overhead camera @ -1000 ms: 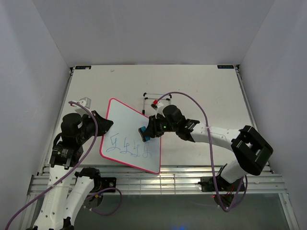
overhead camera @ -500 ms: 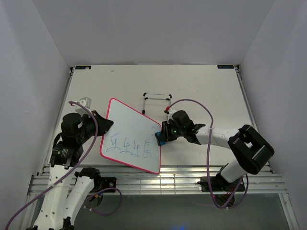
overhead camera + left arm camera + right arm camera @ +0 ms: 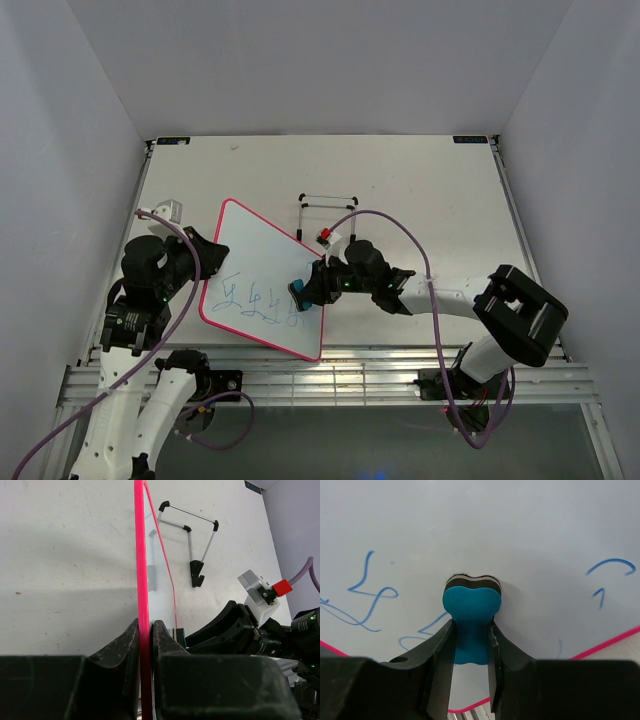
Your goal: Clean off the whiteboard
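The whiteboard, white with a pink-red frame, is held tilted at centre left, blue scribbles along its lower part. My left gripper is shut on its left edge; the left wrist view shows the pink frame clamped between the jaws of that gripper. My right gripper is shut on a blue bone-shaped eraser pressed on the board's lower right. The right wrist view has the eraser gripped at its waist, its black felt on the board, scribbles to either side.
A thin silver wire stand lies on the table behind the board, also seen as the wire stand in the left wrist view. A purple cable loops over my right arm. The metal rail runs along the table's near edge.
The eraser went right off the board's edge, then came back left onto its lower right part. The board has shifted slightly left and up with my left gripper. Some right-hand scribbles are gone.
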